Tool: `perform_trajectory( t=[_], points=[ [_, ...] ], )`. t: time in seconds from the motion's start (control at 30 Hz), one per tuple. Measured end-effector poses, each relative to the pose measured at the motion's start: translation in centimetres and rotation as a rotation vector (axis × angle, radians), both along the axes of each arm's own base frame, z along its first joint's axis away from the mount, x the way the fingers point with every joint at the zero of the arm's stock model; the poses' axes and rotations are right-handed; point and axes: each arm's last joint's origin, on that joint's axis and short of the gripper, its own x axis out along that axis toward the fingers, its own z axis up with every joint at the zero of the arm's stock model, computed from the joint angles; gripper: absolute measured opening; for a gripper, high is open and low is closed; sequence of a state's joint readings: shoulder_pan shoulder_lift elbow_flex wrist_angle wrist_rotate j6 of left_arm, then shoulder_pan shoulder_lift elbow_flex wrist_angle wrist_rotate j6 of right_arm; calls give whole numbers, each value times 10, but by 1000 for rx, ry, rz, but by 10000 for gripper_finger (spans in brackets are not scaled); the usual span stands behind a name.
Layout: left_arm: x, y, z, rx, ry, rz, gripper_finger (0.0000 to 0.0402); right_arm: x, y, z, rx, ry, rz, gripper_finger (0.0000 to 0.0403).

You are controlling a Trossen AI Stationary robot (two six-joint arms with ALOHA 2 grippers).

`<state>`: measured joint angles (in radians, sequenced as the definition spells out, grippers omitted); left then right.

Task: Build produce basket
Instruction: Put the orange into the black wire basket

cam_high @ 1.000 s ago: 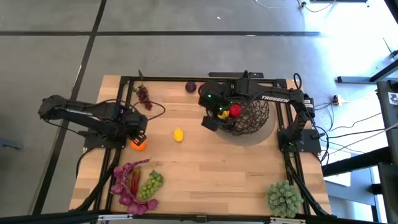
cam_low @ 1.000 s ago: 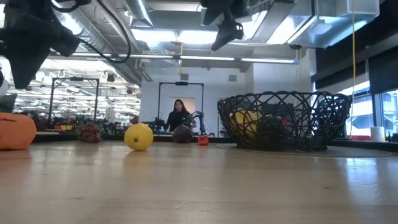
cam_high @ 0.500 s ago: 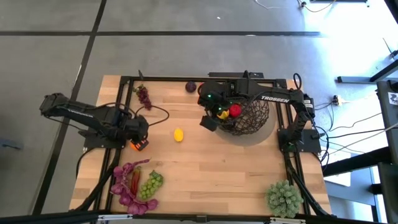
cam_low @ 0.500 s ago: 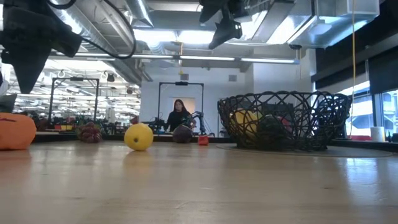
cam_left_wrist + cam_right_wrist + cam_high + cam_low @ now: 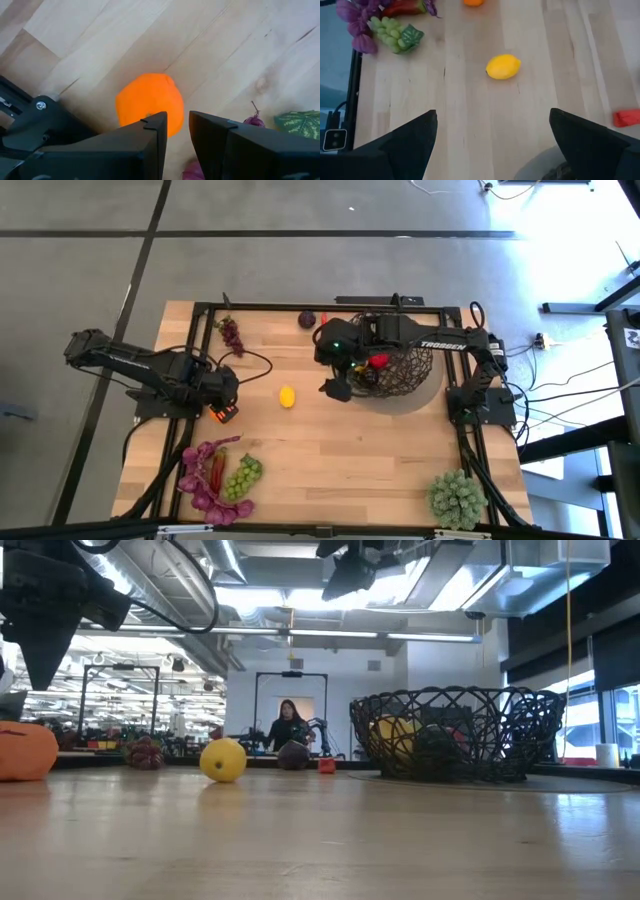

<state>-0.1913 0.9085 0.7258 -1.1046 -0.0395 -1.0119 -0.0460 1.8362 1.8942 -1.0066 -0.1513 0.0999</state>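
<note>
Produce is what I'm gathering, and the next piece I judge worth going for is the small round yellow lemon (image 5: 287, 397), lying alone on the bare wooden tabletop (image 5: 330, 450) about midway between my two arms. It lies to the left of the right tool (image 5: 338, 388), which hangs raised above the tabletop at the left rim of the round dark brown open-weave basket (image 5: 405, 370). The lemon's long axis runs roughly up and down in the high view, so I judge a grip across its short width would suit. My right tool is nearer to it than the left one. In the right wrist view that tool's jaws stand spread fully apart with nothing between them, the lemon (image 5: 503, 67) lying ahead of them.

The basket sits at the far right of the tabletop and already holds a yellow fruit (image 5: 393, 732) and a red one (image 5: 378, 360).

My left tool (image 5: 175, 132) hangs over the round orange fruit (image 5: 150, 104) near the tabletop's left edge. Its fingers are nearly together, only a narrow slit between them, and they grasp nothing; the orange lies beyond their tips, resting on the wood.
</note>
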Motion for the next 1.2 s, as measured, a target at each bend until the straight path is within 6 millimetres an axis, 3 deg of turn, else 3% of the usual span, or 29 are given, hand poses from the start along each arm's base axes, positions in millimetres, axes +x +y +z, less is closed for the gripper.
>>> perform_trajectory(
  t=[0.7,0.97,1.2],
  points=[
    [1,0,0,-13,-4,27,71,1,0,1,-1,-14,0,375],
    [1,0,0,-53,-2,176,71,1,0,1,-1,-15,1,375],
    [1,0,0,-78,-3,267,113,1,0,1,0,-14,0,375]
  ],
)
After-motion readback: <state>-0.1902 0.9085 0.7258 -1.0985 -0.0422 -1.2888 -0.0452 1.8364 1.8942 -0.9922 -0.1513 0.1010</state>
